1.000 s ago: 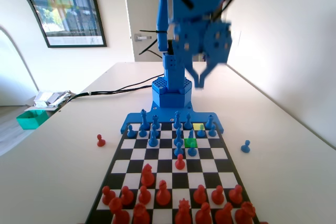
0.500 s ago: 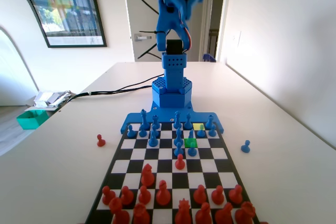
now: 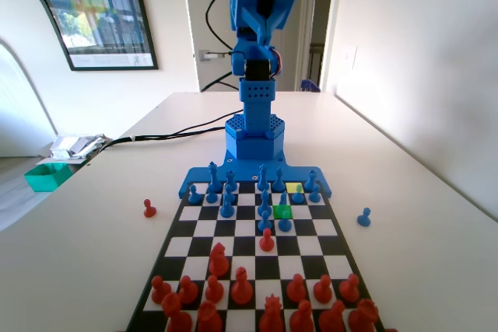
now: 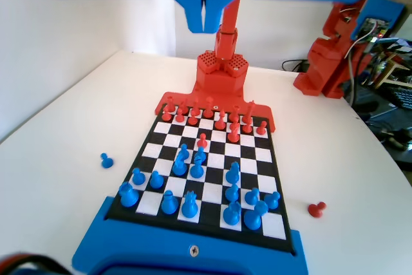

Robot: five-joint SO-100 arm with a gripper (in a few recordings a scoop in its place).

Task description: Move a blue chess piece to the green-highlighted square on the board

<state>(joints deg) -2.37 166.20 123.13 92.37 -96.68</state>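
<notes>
I see the green-highlighted square (image 3: 282, 211) in the fixed view, lying flat in the board's (image 3: 194, 248) third row counted from the blue base, a little right of the board's middle line. A blue piece (image 3: 285, 222) stands just in front of it, touching its near edge, and other blue pieces crowd the rows behind it. The board's long axis runs straight away from the fixed camera toward the blue arm (image 3: 257, 106), which stands folded upright at the far end. In my wrist view the jaws (image 4: 203, 14) hang high above the board, pressed together with nothing between them. A lone blue pawn (image 3: 363, 217) sits on the surface right of the board
</notes>
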